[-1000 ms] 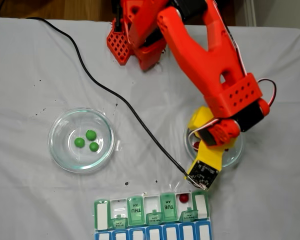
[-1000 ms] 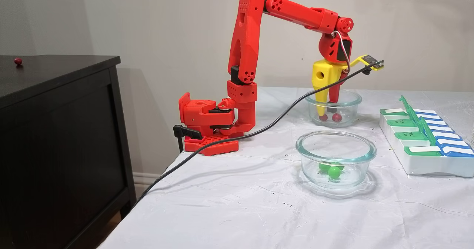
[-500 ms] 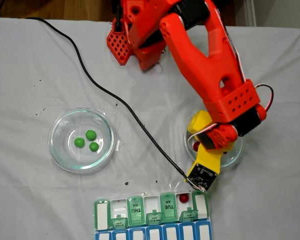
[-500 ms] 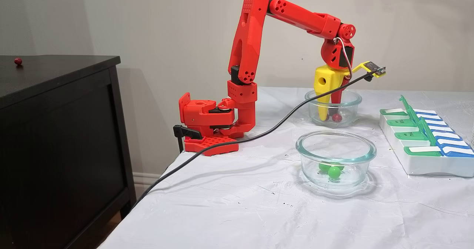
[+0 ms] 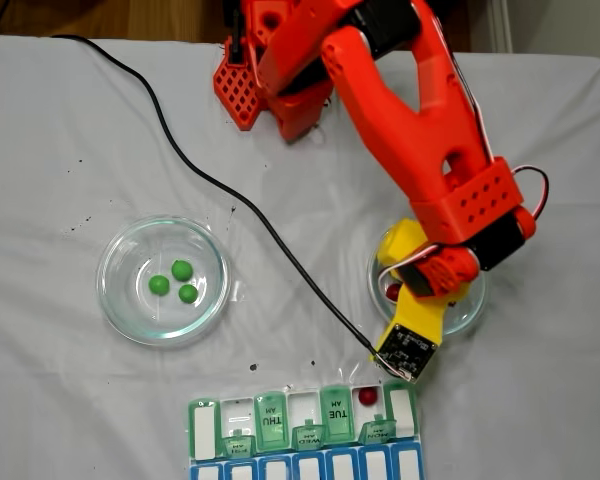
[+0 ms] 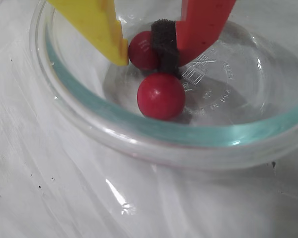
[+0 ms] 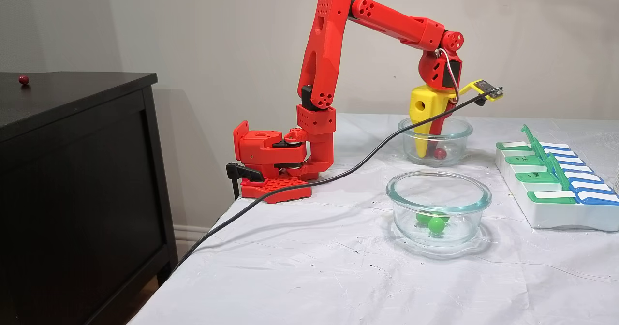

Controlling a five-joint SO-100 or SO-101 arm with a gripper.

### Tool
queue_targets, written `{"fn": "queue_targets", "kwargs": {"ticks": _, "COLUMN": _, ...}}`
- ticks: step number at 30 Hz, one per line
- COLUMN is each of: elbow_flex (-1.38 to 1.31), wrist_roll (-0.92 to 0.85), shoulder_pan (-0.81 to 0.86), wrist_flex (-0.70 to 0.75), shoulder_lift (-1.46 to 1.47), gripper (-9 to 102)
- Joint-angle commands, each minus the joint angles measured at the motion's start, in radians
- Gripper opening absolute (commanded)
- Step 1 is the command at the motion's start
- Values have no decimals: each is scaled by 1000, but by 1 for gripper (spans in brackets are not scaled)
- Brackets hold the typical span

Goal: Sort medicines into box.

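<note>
Two glossy red medicines lie in the far clear glass dish (image 6: 154, 136). My gripper (image 6: 146, 62) reaches down into that dish, also seen in a fixed view (image 7: 428, 152). Its yellow finger (image 6: 97, 20) and the black pad of its red finger (image 6: 203, 25) press on either side of one red ball (image 6: 140, 49). The other red ball (image 6: 161, 95) rests loose just in front. Three green balls (image 5: 177, 282) sit in the second dish (image 5: 115, 300). The box (image 5: 305, 432) lies at the table's near edge with some green lids up and one red ball (image 5: 367, 396) in a compartment.
A black cable (image 5: 230, 200) runs across the white cloth to the wrist camera board (image 5: 404, 350). The arm's base (image 7: 271, 165) stands at the table's back. A dark cabinet (image 7: 72, 170) beside the table carries a stray red ball (image 7: 23, 79).
The gripper has sunk deeper into the red-ball dish and its fingers have come together around one red ball. Dishes, green balls and box have not moved.
</note>
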State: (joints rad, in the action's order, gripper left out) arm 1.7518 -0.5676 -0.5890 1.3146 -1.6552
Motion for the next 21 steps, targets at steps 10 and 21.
{"fn": "queue_targets", "kwargs": {"ticks": 10, "elbow_flex": -12, "wrist_roll": 118, "shoulder_pan": -78, "wrist_flex": -61, "shoulder_lift": -235, "gripper": 0}}
{"fn": "queue_targets", "kwargs": {"ticks": 21, "elbow_flex": -207, "wrist_roll": 216, "shoulder_pan": 100, "wrist_flex": -89, "shoulder_lift": -442, "gripper": 0}}
